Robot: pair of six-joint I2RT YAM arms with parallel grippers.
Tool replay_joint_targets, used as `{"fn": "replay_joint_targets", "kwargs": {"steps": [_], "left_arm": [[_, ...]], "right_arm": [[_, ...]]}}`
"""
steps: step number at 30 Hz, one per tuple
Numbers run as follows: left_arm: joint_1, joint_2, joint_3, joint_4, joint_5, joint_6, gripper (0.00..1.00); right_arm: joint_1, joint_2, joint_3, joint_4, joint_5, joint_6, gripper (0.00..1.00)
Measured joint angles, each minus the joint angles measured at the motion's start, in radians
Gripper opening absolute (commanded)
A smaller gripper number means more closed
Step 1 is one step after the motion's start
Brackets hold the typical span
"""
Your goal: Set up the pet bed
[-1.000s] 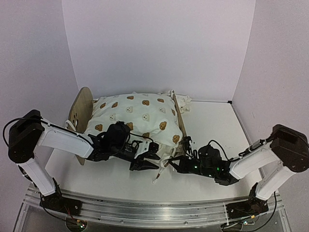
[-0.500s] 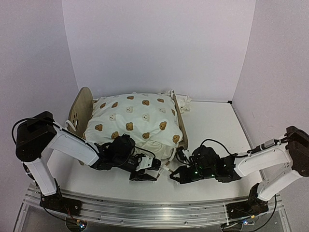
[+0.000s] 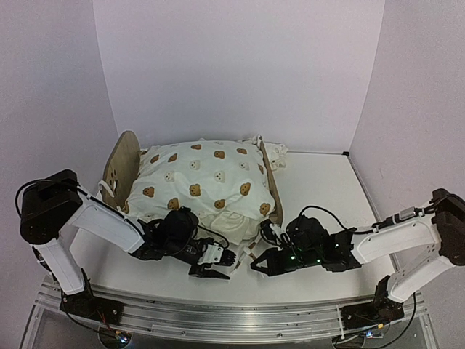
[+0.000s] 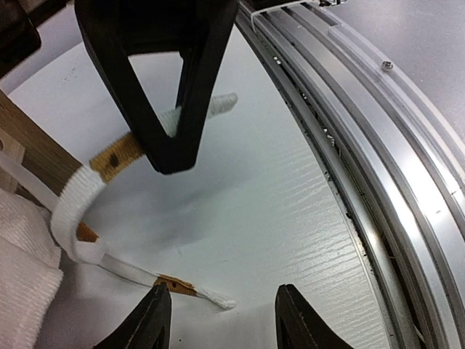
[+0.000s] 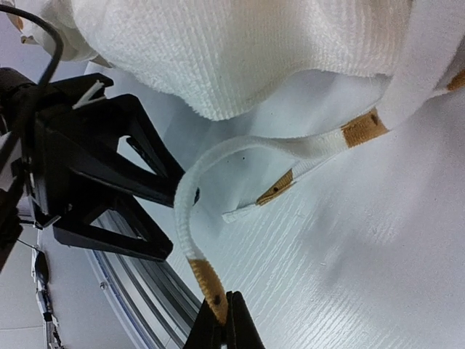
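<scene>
Two rounded end boards of light wood [image 3: 120, 163] close off the small pet bed [image 3: 196, 171], which sits at the back left of the white table [image 3: 320, 189]. We see a puffy cream duvet with brown bear faces [image 3: 218, 182] heaped over it and spilling off the near side. From that edge trails a white tie string with tan patches [image 5: 305, 147].

The right gripper [image 5: 224, 320] is pressed together on a tan patch, so the string arcs from the bed to its fingers. The left gripper [image 4: 225, 320] faces it nearby, spread and holding nothing.

Compared with a second ago, both grippers have drawn back from the bed toward the near edge, and the left jaws stand wider.

The duvet hides the bed's base and most of the right board. From above, the string is thin but we can still see it.
</scene>
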Motion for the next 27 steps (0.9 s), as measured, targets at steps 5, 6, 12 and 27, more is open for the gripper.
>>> {"fn": "replay_joint_targets", "kwargs": {"steps": [5, 6, 12, 27], "left_arm": [[-0.008, 0.086, 0.031, 0.0, -0.073, -0.031, 0.48], [-0.01, 0.102, 0.039, 0.0, -0.086, -0.036, 0.48], [-0.035, 0.152, 0.054, 0.031, -0.149, -0.055, 0.29], [-0.041, 0.138, 0.113, -0.016, -0.249, -0.088, 0.0]], "right_arm": [[0.0, -0.003, 0.0, -0.009, 0.006, 0.008, 0.0], [0.0, -0.003, 0.0, -0.014, 0.006, 0.008, 0.0], [0.0, -0.015, -0.017, -0.049, 0.01, 0.018, 0.0], [0.0, -0.064, -0.061, -0.089, 0.024, 0.022, 0.0]]}}
